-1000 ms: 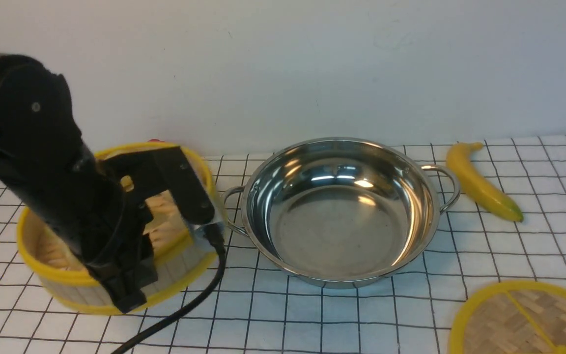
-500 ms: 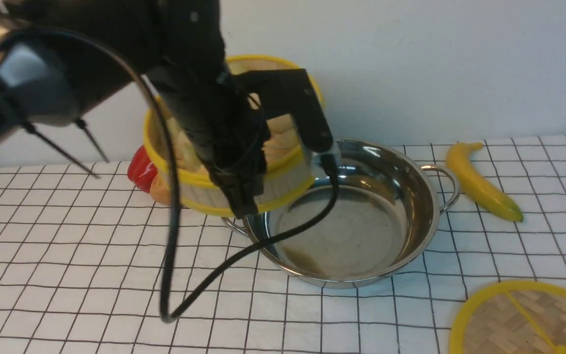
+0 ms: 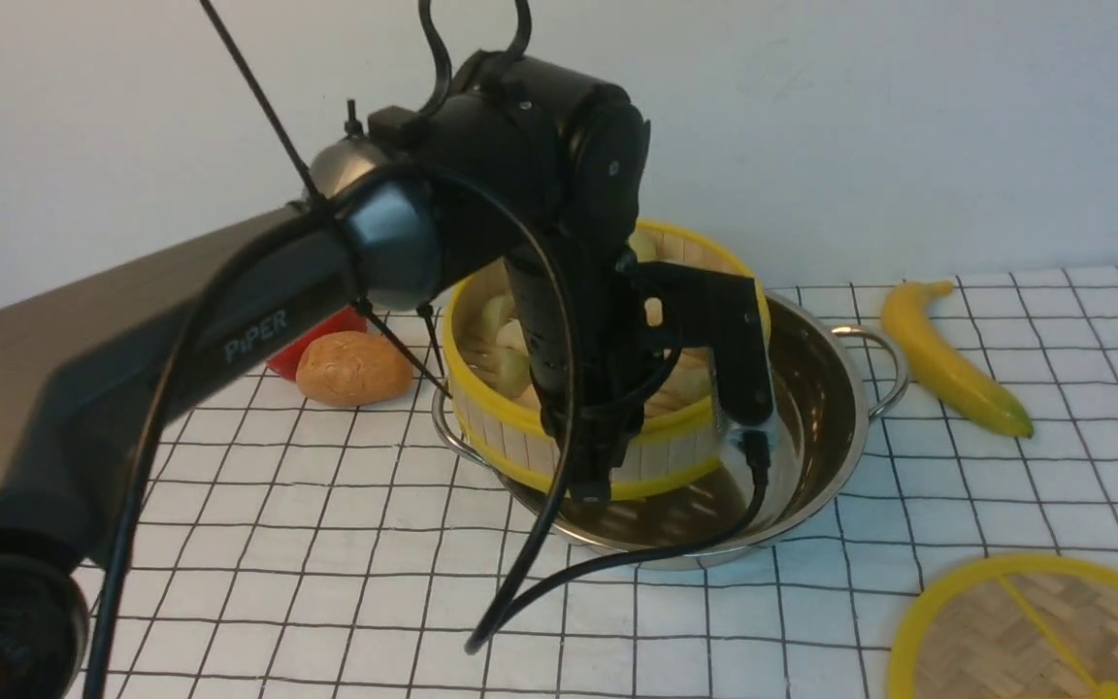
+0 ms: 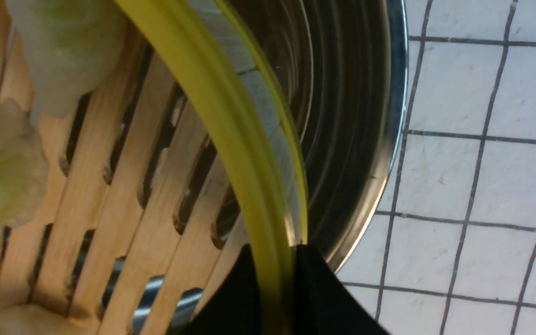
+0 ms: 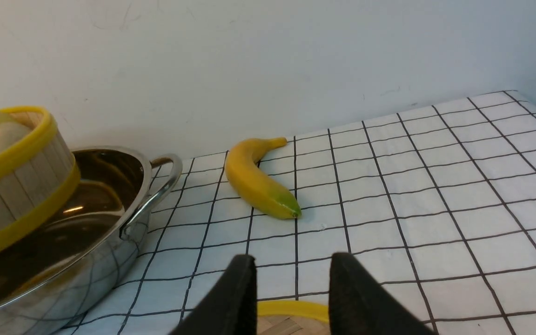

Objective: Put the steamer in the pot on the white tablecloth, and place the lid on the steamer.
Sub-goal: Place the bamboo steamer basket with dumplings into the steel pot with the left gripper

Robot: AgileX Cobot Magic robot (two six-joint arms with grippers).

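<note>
My left gripper point(image 3: 594, 485) is shut on the near wall of the steamer point(image 3: 501, 427), one finger inside and one outside. It holds the steamer tilted over the left part of the pot point(image 3: 816, 408), which stands on the white tablecloth point(image 3: 326, 544). In the left wrist view the gripper point(image 4: 273, 255) pinches the yellow rim over the slatted floor point(image 4: 123, 186), with pale dumplings point(image 4: 68, 46) and the pot's wall point(image 4: 351, 116). The lid point(image 3: 1035, 631) lies flat at the front right. My right gripper point(image 5: 293, 260) is open and empty well above the table, short of the lid.
A banana point(image 3: 947, 359) lies right of the pot, near its right handle point(image 3: 884, 364). A brown potato point(image 3: 353, 367) and a red object point(image 3: 312, 342) sit left of the pot by the wall. The left arm's cable point(image 3: 617, 558) hangs over the pot's front edge.
The left arm has lifted the steamer off the cloth at the left and carried it right and down over the pot. The potato and red object are now uncovered. The lid has not moved.
</note>
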